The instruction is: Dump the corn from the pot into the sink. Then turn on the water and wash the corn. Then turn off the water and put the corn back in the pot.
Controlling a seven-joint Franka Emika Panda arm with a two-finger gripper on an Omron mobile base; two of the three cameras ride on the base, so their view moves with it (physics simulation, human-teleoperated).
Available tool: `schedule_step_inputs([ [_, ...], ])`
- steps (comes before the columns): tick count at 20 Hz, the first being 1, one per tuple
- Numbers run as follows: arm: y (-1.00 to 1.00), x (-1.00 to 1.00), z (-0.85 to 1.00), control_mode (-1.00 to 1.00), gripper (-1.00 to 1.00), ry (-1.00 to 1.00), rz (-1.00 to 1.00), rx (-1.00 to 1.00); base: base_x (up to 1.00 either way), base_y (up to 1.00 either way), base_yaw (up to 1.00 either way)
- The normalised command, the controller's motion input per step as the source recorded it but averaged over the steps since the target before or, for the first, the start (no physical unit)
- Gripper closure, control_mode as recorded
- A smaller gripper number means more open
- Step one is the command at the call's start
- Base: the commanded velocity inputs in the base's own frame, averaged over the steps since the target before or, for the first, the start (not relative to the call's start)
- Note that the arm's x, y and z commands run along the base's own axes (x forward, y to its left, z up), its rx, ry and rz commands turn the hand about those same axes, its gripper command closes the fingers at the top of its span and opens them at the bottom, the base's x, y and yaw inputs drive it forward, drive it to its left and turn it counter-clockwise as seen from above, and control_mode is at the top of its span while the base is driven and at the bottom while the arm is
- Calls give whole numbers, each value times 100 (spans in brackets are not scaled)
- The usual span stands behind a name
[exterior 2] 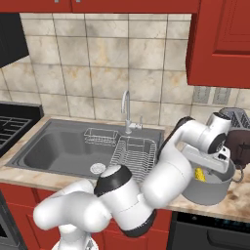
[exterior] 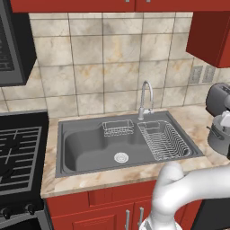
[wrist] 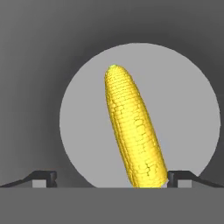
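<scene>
- Corn (wrist: 133,131) lies inside the pot (exterior 2: 210,188), flat on its pale round floor, greenish tip pointing away from my pincer (wrist: 111,177) in the hand view.
- Right base view: a bit of the yellow cob (exterior 2: 199,174) shows over the pot rim, under my hand.
- My pincer is spread wide, holding nothing; one dark fingertip (wrist: 43,178) low at the left, the other low at the right, the cob's near end just beside the right one.
- Cannot tell if that fingertip touches the cob.
- My hand hangs over the pot mouth, pointing down into it.
- Pot is grey, round, squat, standing on the desk (exterior 2: 234,197) to the right of the sink (exterior: 85,148), with a small side handle on its right.
- Left base view: pot (exterior: 218,139) shows at the right edge, partly cut off.
- Dark toaster (exterior 2: 239,134) stands just behind the pot.
- Sink is a dark grey basin with a round silver drain (exterior: 121,157) in the floor.
- Small wire basket (exterior: 117,128) at the back of the basin, larger wire rack (exterior: 164,140) on its right side.
- Chrome gooseneck tap (exterior: 145,99) stands behind the basin; no water visible.
- Black stove (exterior: 20,152) sits left of the sink.
- Red cabinets (exterior 2: 219,39) above, tiled wall behind.
</scene>
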Motion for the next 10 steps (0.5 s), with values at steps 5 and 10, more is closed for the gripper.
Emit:
schedule_step_inputs([
  [5, -10, 2, -31, -100, -100, 1, -5, -1, 0, 0, 0],
  [10, 0, 0, -36, -100, -100, 0, -8, 0, 0, 0, 0],
])
